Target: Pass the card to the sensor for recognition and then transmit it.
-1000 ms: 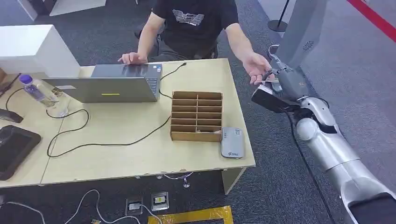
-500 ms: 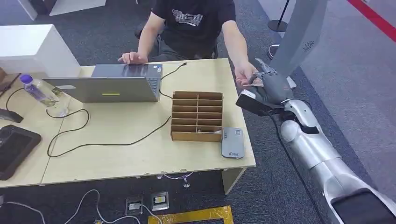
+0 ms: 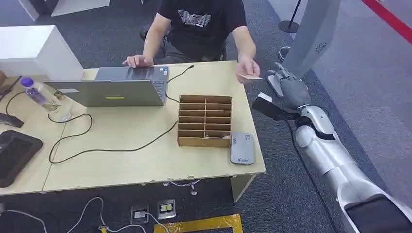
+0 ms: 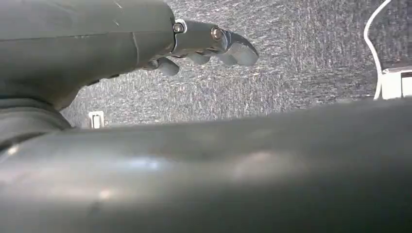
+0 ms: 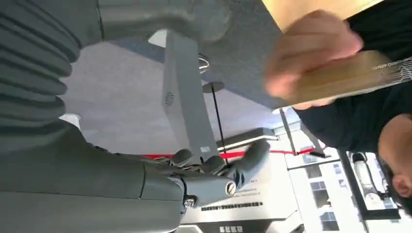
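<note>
A person's hand [image 3: 247,72] holds the pale card [image 3: 251,76] over the table's far right corner, just left of my right hand [image 3: 286,87]. My right hand is raised beside the table edge with its fingers apart and nothing in it. In the right wrist view the card [image 5: 350,75] is pinched in the person's hand [image 5: 311,53], apart from my right hand [image 5: 214,174]. The grey card sensor [image 3: 241,148] lies flat near the table's front right corner. My left hand [image 4: 209,43] hangs over the carpet, holding nothing.
A cardboard slotted organiser [image 3: 204,120] stands left of the sensor. A laptop [image 3: 114,90], a black cable [image 3: 97,148] and a water bottle [image 3: 39,94] are on the wooden table [image 3: 145,165]. The person sits behind the table. A grey pillar [image 3: 316,34] rises beyond my right hand.
My right hand held the card out to the person's palm; the person has taken the card and drawn it left over the table. My right hand has let go and is empty.
</note>
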Robot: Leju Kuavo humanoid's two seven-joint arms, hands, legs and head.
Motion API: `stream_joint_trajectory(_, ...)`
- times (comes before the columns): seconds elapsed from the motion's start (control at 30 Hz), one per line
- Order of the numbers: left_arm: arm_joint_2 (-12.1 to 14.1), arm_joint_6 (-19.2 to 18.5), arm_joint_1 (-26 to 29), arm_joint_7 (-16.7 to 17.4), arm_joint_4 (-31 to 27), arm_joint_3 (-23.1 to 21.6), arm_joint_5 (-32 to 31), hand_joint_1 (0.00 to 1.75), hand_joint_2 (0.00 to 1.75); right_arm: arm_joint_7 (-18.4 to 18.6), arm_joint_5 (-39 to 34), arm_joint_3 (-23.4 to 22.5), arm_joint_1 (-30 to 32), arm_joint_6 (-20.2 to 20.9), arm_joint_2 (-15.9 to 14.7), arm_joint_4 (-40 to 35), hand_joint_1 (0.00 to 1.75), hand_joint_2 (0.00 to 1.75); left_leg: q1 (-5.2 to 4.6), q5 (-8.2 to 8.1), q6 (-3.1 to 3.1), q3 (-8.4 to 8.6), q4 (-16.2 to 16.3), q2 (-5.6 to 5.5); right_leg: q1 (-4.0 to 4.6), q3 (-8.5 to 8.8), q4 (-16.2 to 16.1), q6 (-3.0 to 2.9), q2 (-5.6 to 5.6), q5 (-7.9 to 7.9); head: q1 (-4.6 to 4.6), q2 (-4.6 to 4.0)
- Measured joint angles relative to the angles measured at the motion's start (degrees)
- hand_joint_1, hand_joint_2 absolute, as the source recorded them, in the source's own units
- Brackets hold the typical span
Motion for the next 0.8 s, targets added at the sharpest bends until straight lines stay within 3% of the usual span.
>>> stream_joint_trajectory(0.33,-0.2,0.7,0.3,0.3,0.0,0.2,1.0,0.0,0.0,0.0,0.4,-0.1,-0.1,-4.9,0.5,1.6,0.0,0.0,0.0,0.0,0.0,0.01,0.0,0.0,0.0,-0.01,0.0,-0.03,0.02,0.02,0.0,0.0)
stream_joint_trajectory(0.43,-0.2,0.8,1.3,-0.1,0.0,0.5,1.6,0.0,0.0,4.9,-2.1,-1.0,2.4,-1.5,-0.2,-1.7,0.0,0.0,0.01,-0.01,0.0,0.05,0.0,-0.02,0.02,0.01,0.0,-0.06,-0.01,-0.01,0.0,0.0)
stream_joint_trajectory(0.53,-0.2,0.7,2.1,0.0,0.0,0.5,1.7,0.0,0.0,12.3,-2.7,-1.5,7.5,2.8,-2.1,-9.2,0.0,0.0,0.0,-0.02,0.01,0.0,0.0,-0.03,0.01,0.0,0.0,-0.06,-0.04,-0.01,0.0,0.0)
stream_joint_trajectory(0.63,-0.1,0.6,2.4,0.3,0.0,0.5,1.7,0.0,0.0,20.2,-3.4,-1.8,12.5,8.7,-4.7,-17.6,0.0,0.0,-0.01,-0.03,0.01,0.01,0.0,-0.02,0.0,-0.01,0.0,-0.06,-0.04,-0.01,0.0,0.0)
stream_joint_trajectory(0.73,-0.1,0.6,2.5,0.3,0.0,0.6,1.9,0.0,0.0,26.1,-1.5,-1.8,16.6,11.0,-8.1,-26.2,0.0,0.0,-0.02,-0.02,0.02,-0.02,0.0,-0.02,-0.01,0.0,0.0,-0.06,-0.05,-0.01,0.02,0.0)
stream_joint_trajectory(0.77,-0.1,0.6,2.6,0.3,0.0,0.8,1.9,0.0,0.0,26.9,-1.1,-1.8,17.7,11.3,-9.0,-29.4,0.0,1.75,-0.01,-0.03,0.01,-0.02,0.0,0.0,-0.01,-0.01,0.0,-0.06,-0.04,-0.01,0.0,0.0)
stream_joint_trajectory(0.8,-0.1,0.6,2.7,0.3,0.0,1.0,2.0,0.0,0.0,27.4,-1.0,-1.8,18.3,11.6,-10.1,-32.4,0.0,1.75,-0.01,-0.03,0.01,0.02,0.0,0.09,0.0,-0.02,0.0,-0.07,0.04,0.0,0.02,0.0)
